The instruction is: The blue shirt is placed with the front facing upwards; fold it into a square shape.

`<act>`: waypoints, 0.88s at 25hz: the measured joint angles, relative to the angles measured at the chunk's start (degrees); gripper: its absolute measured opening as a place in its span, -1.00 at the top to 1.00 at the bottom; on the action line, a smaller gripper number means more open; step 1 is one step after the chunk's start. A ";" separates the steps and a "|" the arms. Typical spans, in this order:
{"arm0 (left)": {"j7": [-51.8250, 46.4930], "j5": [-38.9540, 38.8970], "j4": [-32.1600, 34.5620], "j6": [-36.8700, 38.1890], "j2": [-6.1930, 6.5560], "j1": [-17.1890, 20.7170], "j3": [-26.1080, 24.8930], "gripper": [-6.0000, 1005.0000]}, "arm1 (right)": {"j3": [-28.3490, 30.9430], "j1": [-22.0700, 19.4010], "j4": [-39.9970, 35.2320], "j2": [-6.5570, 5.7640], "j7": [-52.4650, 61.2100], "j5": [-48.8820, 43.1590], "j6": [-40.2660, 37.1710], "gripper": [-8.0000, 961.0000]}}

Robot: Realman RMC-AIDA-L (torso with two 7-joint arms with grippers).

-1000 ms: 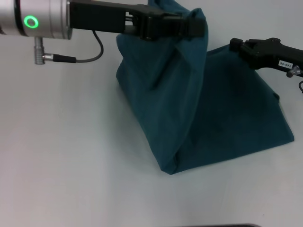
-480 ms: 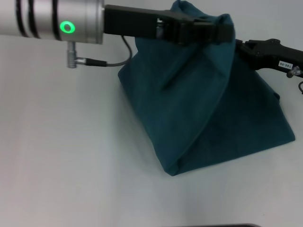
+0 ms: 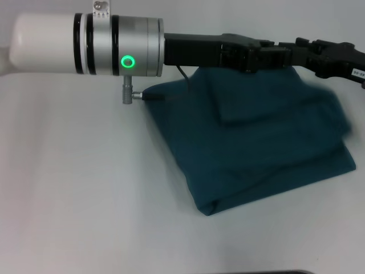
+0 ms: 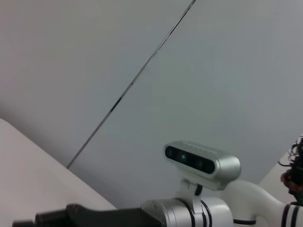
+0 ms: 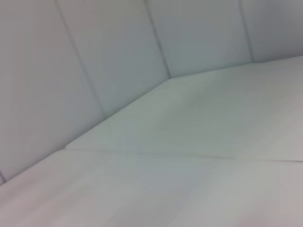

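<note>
Laying the last fold of the blue shirt (image 3: 256, 142) flat, left gripper (image 3: 268, 57) and right gripper (image 3: 305, 54) down at its far edge, finger state impossible to tell, next needing release and squaring.

A plain white tabletop (image 3: 85, 200) fills the head view, evenly lit and matte. In the left wrist view, pale grey wall panels (image 4: 227, 71) meet at a thin dark seam (image 4: 130, 85). The right wrist view shows similar pale panels (image 5: 109, 56).

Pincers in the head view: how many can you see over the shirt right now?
2. The left pincer reaches across the far edge of the blue shirt; the right pincer meets it from the right. Fingertips overlap, so grip is unclear.
</note>
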 joint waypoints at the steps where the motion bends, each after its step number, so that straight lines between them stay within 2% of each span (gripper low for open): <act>1: 0.08 -0.05 -0.11 0.30 0.00 0.32 0.01 0.76 | 0.02 -0.36 -0.18 -0.14 0.11 0.69 0.00 0.56; 3: 0.24 -0.15 -0.84 1.26 0.09 1.54 -0.06 0.75 | 0.04 -1.18 -0.33 -0.54 0.15 2.00 0.09 0.24; 4: 0.25 -0.16 -1.46 1.66 0.13 2.23 -0.05 0.75 | 0.03 -1.47 -0.34 -0.78 0.17 2.35 0.10 0.20; 8: 0.07 -0.18 -4.33 3.01 0.30 5.08 -0.22 0.28 | -0.06 -2.11 -0.57 -1.64 1.52 2.67 -0.01 0.03; 14: -0.23 -0.05 -8.92 3.47 0.85 9.97 -0.41 -0.29 | -3.01 -2.53 -4.92 -1.73 7.37 0.59 -1.34 -0.22; 17: 0.13 0.20 -11.57 3.44 1.13 13.22 -0.82 -0.57 | -4.54 -2.55 -7.55 -1.45 9.29 -1.11 -3.84 -0.21; 22: 1.14 0.42 -14.57 3.26 2.30 17.81 -1.93 -0.87 | -6.54 -2.59 -8.49 -1.83 10.62 -1.76 -9.93 -0.20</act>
